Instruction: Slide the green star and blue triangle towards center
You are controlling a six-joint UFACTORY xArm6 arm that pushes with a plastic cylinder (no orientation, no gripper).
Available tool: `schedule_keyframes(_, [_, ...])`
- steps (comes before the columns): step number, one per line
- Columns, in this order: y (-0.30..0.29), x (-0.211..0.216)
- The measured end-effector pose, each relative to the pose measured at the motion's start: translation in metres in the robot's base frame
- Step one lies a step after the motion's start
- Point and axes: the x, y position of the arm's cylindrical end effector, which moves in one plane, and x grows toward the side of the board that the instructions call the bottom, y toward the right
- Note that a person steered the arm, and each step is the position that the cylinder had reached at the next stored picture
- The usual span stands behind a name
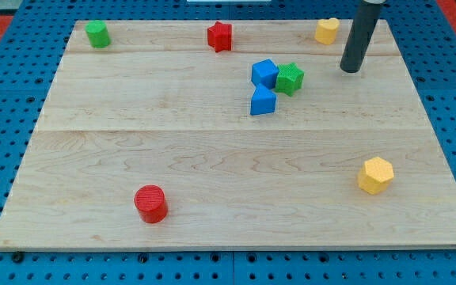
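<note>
The green star [290, 78] lies right of centre in the upper half of the wooden board [212, 158]. A blue cube [264, 73] touches its left side. The blue triangle [263, 101] sits just below that cube. My tip [350, 70] rests on the board to the right of the green star, about a block and a half away from it, and touches no block. The rod rises from it out of the view's top.
A small yellow block [327, 30] sits at the top edge, up-left of my tip. A red star [220, 36] is at top centre, a green block [96, 33] at top left, a red cylinder [150, 203] at bottom left, a yellow hexagon [375, 175] at lower right.
</note>
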Motion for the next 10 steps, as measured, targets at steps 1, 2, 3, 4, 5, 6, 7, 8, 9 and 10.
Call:
schedule_keyframes(1, [-0.006,0.0])
schedule_keyframes(2, [-0.006,0.0])
schedule_keyframes(3, [-0.022,0.0])
schedule_keyframes(4, [-0.022,0.0])
schedule_keyframes(5, [-0.022,0.0])
schedule_keyframes(6, [-0.028,0.0])
schedule_keyframes(7, [-0.029,0.0])
schedule_keyframes(8, [-0.029,-0.014])
schedule_keyframes(9, [-0.102,0.003])
schedule_keyframes(10, [-0.127,0.038])
